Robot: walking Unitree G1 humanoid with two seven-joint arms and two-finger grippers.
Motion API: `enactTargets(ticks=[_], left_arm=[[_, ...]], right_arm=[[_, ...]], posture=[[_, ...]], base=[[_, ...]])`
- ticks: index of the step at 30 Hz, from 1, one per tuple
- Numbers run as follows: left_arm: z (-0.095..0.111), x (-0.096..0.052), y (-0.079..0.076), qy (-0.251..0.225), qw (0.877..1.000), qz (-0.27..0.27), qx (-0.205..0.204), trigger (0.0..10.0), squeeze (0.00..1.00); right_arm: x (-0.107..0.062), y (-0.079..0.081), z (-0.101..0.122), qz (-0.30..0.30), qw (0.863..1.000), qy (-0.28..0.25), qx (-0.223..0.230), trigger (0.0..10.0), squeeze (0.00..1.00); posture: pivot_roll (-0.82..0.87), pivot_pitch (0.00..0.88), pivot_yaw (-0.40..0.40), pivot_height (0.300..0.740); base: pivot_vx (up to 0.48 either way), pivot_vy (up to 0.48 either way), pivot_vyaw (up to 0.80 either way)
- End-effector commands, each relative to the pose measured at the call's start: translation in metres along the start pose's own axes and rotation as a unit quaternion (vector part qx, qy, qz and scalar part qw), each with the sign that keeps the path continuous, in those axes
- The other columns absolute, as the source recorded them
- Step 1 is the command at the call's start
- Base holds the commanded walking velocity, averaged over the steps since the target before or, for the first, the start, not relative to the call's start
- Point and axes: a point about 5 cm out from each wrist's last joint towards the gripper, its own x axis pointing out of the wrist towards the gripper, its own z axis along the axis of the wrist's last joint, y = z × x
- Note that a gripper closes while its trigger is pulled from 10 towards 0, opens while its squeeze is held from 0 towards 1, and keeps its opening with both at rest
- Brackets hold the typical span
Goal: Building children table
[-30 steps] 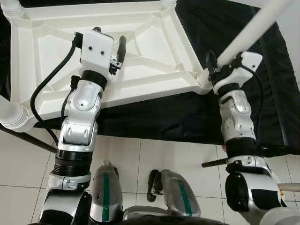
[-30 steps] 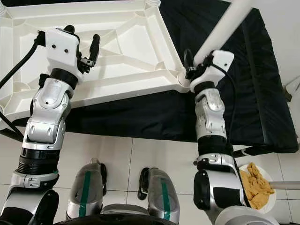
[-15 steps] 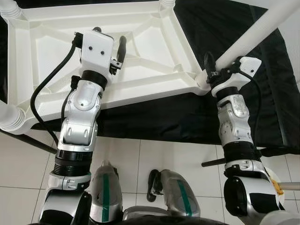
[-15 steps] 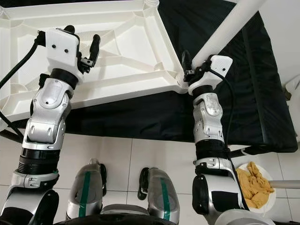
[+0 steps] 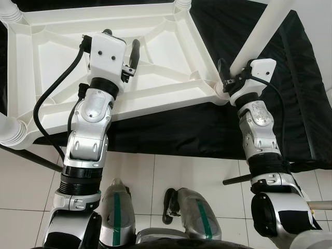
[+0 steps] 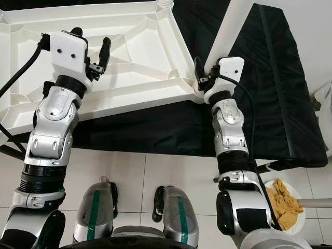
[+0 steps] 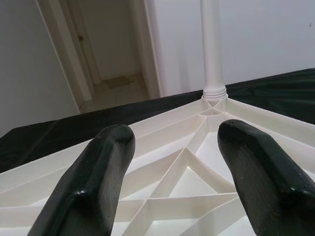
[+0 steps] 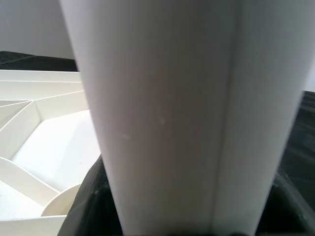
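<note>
Nearest you, the robot's two feet [image 5: 179, 212] stand on white floor tiles [image 5: 155, 171], and a white basin with a yellowish cloth in it sits on the floor by the right foot side. Just beyond, a black cloth [image 6: 270, 83] covers a low surface, and on it lies the white plastic tabletop [image 5: 171, 57], upside down with its ribbed underside facing up. Your right gripper [image 5: 226, 78] is at the near right corner of the tabletop, its fingers closed around a white table leg [image 5: 262, 28] just above where that leg meets the corner socket; the leg rises steeply up and away, tilted slightly to the right. In the right wrist view the leg [image 8: 182, 113] passes straight between the black fingers. Your left gripper [image 5: 130, 57] hovers over the middle ribs of the tabletop with its two fingers spread wide apart and nothing between them; whether they touch the plastic cannot be told. Another leg [image 5: 13, 129] stands in the near left corner. Farther off, the left wrist view shows one more upright leg [image 7: 212, 44] seated in a far corner, with a wall and open doorway [image 7: 110, 44] behind.
</note>
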Motion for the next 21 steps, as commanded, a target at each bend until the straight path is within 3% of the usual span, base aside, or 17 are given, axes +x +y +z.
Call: enactTargets(ticks=[1,7,10,21], left_arm=[[0.001,-0.002,0.001,0.002,1.000,0.016,0.007,10.0,0.00],[0.001,-0.003,0.001,0.003,1.000,0.015,0.006,10.0,0.00],[0.002,-0.003,0.001,0.003,1.000,0.015,0.006,10.0,0.00],[0.002,-0.003,0.001,0.004,1.000,0.017,0.006,10.0,0.00]], right_arm=[[-0.012,0.003,-0.028,0.003,0.997,0.070,0.011,10.0,0.00],[-0.016,-0.003,-0.037,-0.022,0.994,0.095,0.048,10.0,0.00],[-0.016,-0.015,-0.044,-0.071,0.987,0.118,0.082,10.0,0.00],[-0.017,-0.018,-0.047,-0.082,0.984,0.129,0.095,10.0,0.00]], posture=[[0.16,0.039,-0.075,0.740],[0.16,0.047,-0.074,0.740],[0.16,0.050,-0.075,0.740],[0.16,0.053,-0.077,0.740]], base=[[0.000,0.000,0.00],[0.000,0.000,0.00],[0.000,0.000,0.00],[0.000,0.000,0.00]])
